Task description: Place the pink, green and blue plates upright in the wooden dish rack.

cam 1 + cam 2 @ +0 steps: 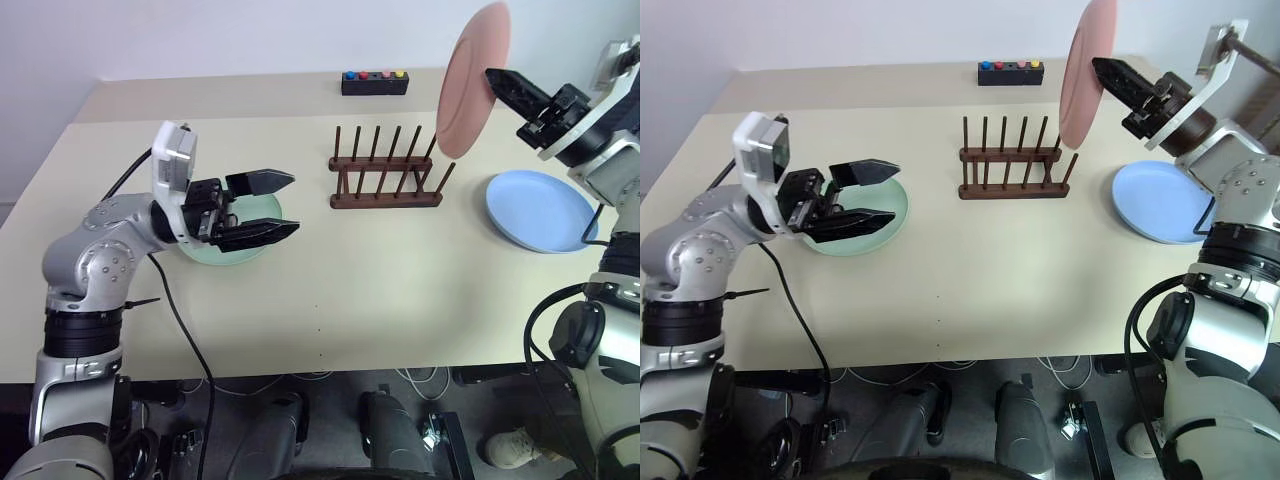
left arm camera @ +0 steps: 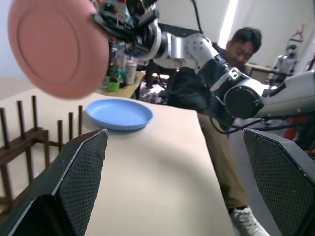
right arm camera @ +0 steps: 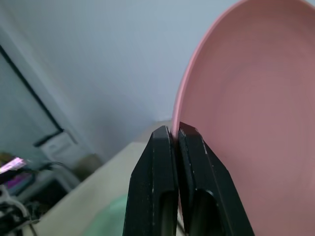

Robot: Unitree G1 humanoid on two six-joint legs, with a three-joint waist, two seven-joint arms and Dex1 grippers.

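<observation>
You have the pink plate [image 1: 473, 80] pinched by its rim in the right gripper [image 1: 497, 82], fingers shut on it, held upright in the air at one o'clock of the wooden dish rack [image 1: 385, 170]. Next, I'd judge, lower its edge between the pegs. The left gripper [image 1: 276, 204] hangs wide open over the green plate [image 1: 890, 212] (blue plate [image 1: 540, 208] waits at three o'clock). The desk [image 1: 350, 290] is pale beige; a person [image 2: 236, 59] sits beyond.

Rack [image 1: 385, 170]: table [image 1: 330, 290] centre.
Button box [image 1: 374, 82]: behind rack.
Flat plates: one [image 1: 540, 210] right, one [image 1: 215, 250] left.
Third plate [image 1: 472, 80]: raised above rack's right end.
</observation>
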